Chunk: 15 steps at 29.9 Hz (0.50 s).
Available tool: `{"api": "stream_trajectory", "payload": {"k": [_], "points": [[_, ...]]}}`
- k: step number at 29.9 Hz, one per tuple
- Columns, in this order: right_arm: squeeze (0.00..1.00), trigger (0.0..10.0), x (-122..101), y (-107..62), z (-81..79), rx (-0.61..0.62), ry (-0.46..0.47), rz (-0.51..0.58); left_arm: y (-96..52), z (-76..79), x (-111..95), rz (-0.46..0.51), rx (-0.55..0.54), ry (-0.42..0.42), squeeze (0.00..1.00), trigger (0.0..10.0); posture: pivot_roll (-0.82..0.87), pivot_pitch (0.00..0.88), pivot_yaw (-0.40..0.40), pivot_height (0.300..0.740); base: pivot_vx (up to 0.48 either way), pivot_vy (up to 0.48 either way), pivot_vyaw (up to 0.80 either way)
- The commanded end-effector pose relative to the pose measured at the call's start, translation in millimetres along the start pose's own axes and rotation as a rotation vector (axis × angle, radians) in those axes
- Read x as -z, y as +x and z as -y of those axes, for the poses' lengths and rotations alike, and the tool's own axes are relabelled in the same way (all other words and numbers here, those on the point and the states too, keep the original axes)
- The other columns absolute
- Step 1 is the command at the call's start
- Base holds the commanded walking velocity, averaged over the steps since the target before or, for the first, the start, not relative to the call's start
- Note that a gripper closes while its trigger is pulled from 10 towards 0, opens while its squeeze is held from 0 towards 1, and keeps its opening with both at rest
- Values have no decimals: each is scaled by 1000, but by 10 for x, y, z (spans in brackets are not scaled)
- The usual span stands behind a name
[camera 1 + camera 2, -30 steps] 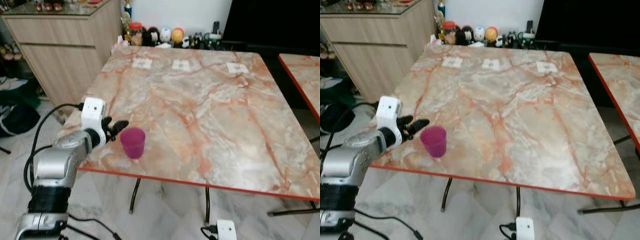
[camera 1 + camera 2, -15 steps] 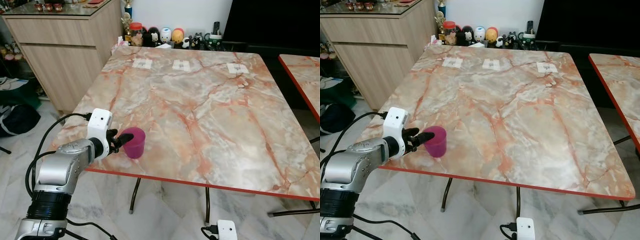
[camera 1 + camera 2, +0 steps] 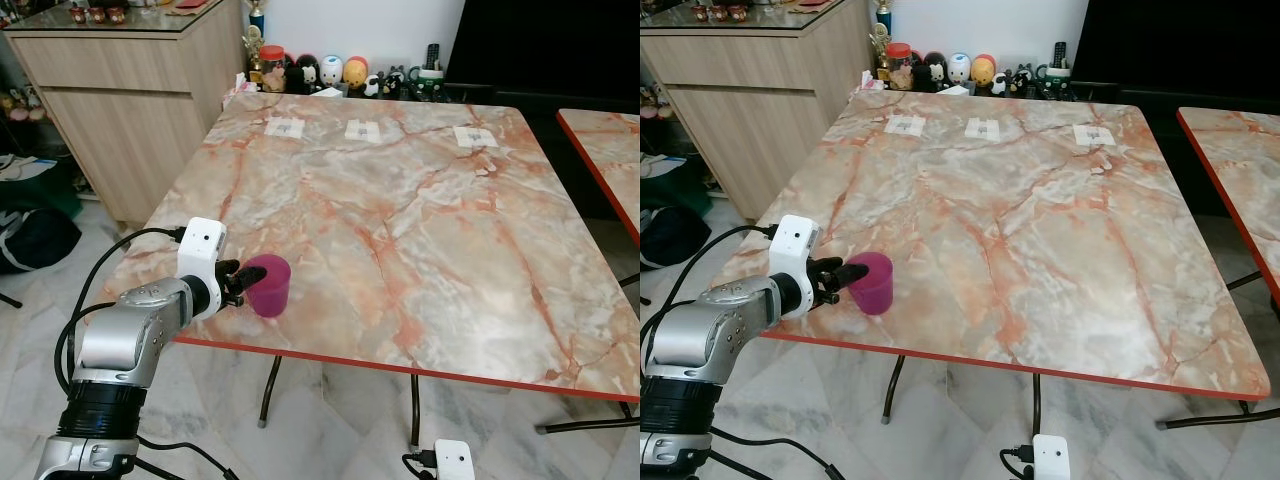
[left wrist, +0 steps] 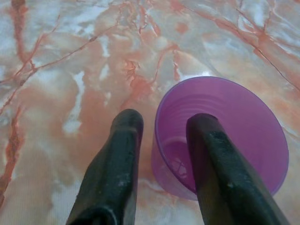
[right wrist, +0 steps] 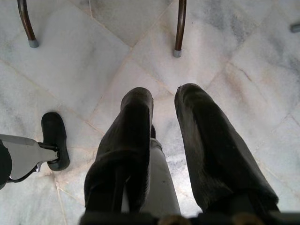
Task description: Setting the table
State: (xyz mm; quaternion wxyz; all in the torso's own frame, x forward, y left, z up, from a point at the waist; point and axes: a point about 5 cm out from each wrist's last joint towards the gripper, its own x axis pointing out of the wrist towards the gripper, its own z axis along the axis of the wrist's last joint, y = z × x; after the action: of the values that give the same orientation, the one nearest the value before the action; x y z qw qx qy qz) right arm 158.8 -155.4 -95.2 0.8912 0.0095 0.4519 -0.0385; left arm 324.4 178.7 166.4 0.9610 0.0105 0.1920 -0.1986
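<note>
- Wooden cabinet (image 3: 130,110) stands at far left, beside the table; small items sit on its top, too small to identify.
- Left gripper (image 3: 240,283) reaches in from the near left edge of the marble table (image 3: 430,230). Its two black fingers (image 4: 115,173) are spread across the rim of the purple cup (image 3: 268,285): in the left wrist view one finger lies outside the wall, the other goes down inside the cup. A narrow gap shows between the outer finger and the wall, so whether they actually pinch the wall is unclear; the fingers are parted, not pressed together.
- Purple cup: upright on the table, near the front left corner, just inside the red edge. Translucent magenta plastic, tapering toward the base, faint ridges ringing the inside wall. Interior looks empty; the bottom shows through, with no liquid seen.
- Three small white cards (image 3: 362,130) lie in a row along the far side of the table, well apart from the cup.
- Row of small figurines (image 3: 330,72) and jars stands behind the far edge, against the wall.
- Second marble table (image 3: 610,150), same red trim, at far right, apart from the first.
- Right gripper (image 5: 164,140) hangs over the marble floor (image 5: 84,61), fingers slightly apart, holding nothing; table legs stand nearby.
</note>
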Motion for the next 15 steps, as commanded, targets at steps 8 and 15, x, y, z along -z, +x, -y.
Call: {"api": "stream_trajectory", "payload": {"k": [8, 15], "points": [[0, 10000, 29, -3, -10, -1, 4, -19, -28, 5, -38, 5, -6, 9, 0, 0, 119, 37, -16, 740, 0, 0, 0], [0, 10000, 28, -3, -7, 6, 11, -20, -32, 7, -57, 4, 2, 25, 0, 0, 119, 45, -17, 740, 0, 0, 0]]}}
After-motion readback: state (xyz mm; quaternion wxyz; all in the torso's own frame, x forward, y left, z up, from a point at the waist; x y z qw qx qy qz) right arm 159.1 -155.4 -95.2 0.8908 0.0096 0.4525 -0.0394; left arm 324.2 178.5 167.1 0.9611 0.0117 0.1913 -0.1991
